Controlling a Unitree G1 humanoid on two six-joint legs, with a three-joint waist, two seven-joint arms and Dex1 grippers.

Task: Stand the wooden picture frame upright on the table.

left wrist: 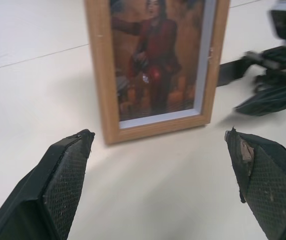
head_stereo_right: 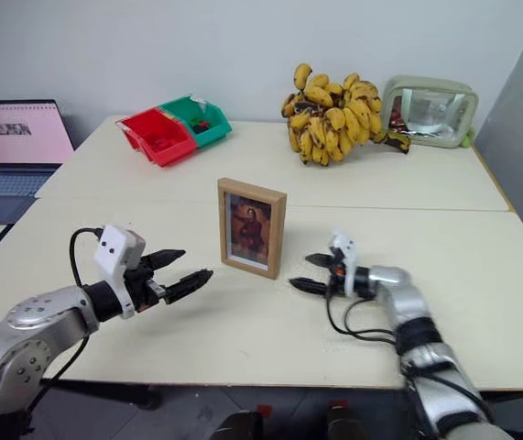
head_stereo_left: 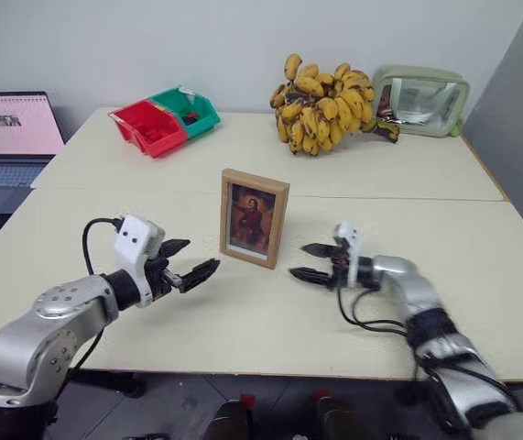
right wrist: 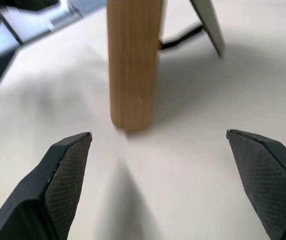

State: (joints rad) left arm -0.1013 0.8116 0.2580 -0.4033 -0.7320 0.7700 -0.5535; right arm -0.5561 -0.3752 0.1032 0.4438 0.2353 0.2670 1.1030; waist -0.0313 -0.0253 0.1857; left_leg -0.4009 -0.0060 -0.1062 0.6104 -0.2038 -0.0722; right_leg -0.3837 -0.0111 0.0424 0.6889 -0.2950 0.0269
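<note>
Well, the wooden picture frame (head_stereo_left: pixel 255 217) stands upright on the table (head_stereo_left: pixel 243 321) (stand folded out behind), between the spread-fingered left gripper (head_stereo_left: pixel 188 261) and right gripper (head_stereo_left: pixel 313 261), neither touching it

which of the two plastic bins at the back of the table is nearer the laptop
The red plastic bin. It sits on the side toward the open laptop, while the green plastic bin joined to it lies on the side toward the bunch of yellow bananas.
</note>
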